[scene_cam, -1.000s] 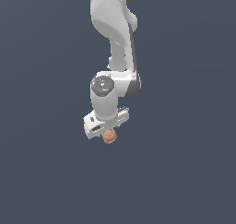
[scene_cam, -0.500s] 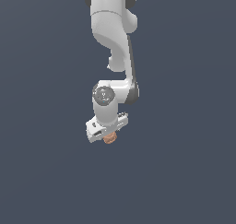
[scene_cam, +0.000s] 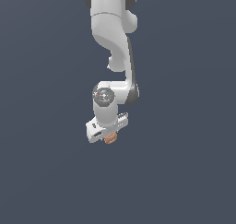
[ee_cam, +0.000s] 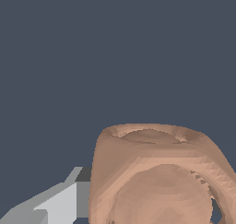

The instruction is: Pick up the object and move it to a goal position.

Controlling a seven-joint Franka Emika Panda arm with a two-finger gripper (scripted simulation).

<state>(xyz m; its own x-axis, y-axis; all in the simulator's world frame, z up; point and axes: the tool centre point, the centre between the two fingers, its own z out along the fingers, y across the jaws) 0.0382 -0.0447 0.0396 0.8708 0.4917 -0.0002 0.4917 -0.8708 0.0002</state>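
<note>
Arm (scene_cam: 113, 38) hung down from top of exterior view, wrist bent, claw (scene_cam: 107, 134) at lowest point. Object (scene_cam: 109, 138), small orange-brown lump, sat tucked under claw body, between fingers. Claw looked clamped on object, judging by close fit; one pale finger (ee_cam: 55, 204) touched its side in wrist view. Object (ee_cam: 154, 177) filled near field of wrist view, ridged, hollow-looking face toward camera. No counter visible, only plain dark ground. Goal spot not shown. Grip likely kept tight for carrying.
</note>
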